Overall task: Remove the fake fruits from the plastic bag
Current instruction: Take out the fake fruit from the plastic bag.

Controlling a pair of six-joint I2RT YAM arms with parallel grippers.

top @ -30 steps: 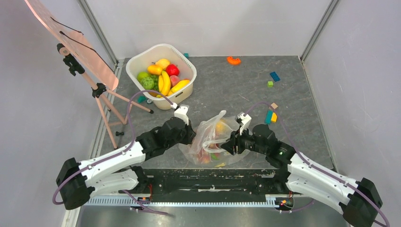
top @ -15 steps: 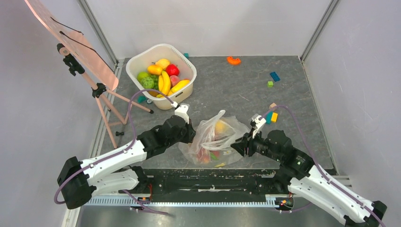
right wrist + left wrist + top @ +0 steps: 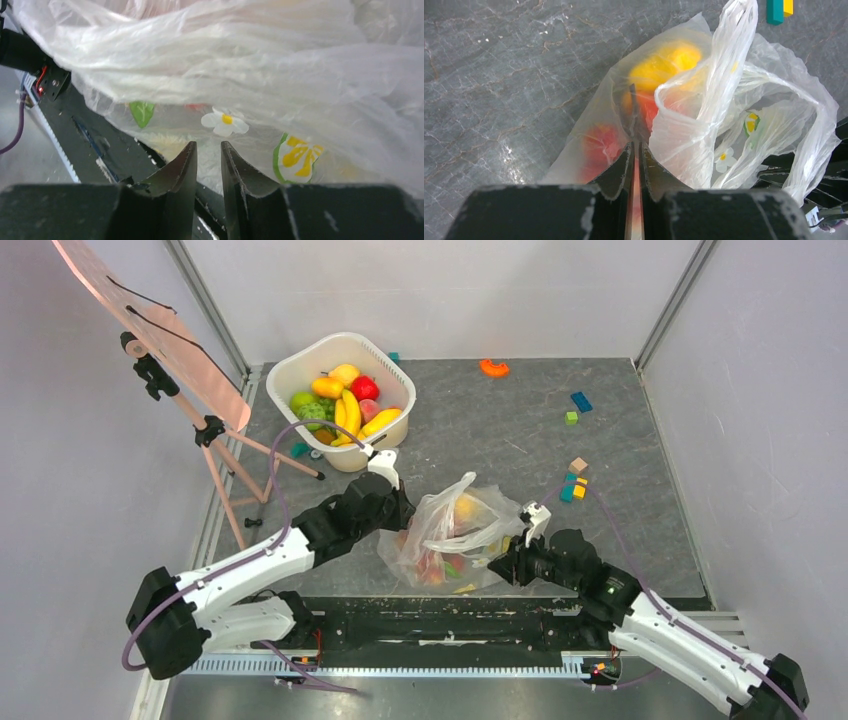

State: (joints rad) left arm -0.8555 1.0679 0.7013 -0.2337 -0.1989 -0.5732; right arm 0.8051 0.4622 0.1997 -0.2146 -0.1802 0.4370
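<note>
I judge that the step in hand is to get hold of the thin, clear, crinkly plastic bag [image 3: 455,530] so that its mouth can be opened. The small glossy fake fruits [image 3: 434,566] are, as far as I can see, partly still inside it, with many already out in the white tub. The bag lies slumped on the grey marbled table [image 3: 480,420] on the near side of the white plastic tub [image 3: 300,352], close to it but not touching, a little to its right. Through the film I see a round yellow fruit [image 3: 664,65] at the end toward the tub and red and pink ones beside it; I cannot count them. The film is crumpled in many folds and printed with small white and yellow flowers [image 3: 225,121], and one loop handle [image 3: 730,45] stands up twisted. My left gripper [image 3: 636,147] is at the side of the bag that faces the tub, its jaws together on nothing, above the film. My right gripper [image 3: 208,146] is at the side away from the tub, low at the bag's bottom edge. Its jaws stand a small way apart, and I cannot tell if any film is between them. The next move, I think, calls for the right jaws to catch only film, not a fruit, and then a slow pull away from the left, because such thin plastic slips easily.
</note>
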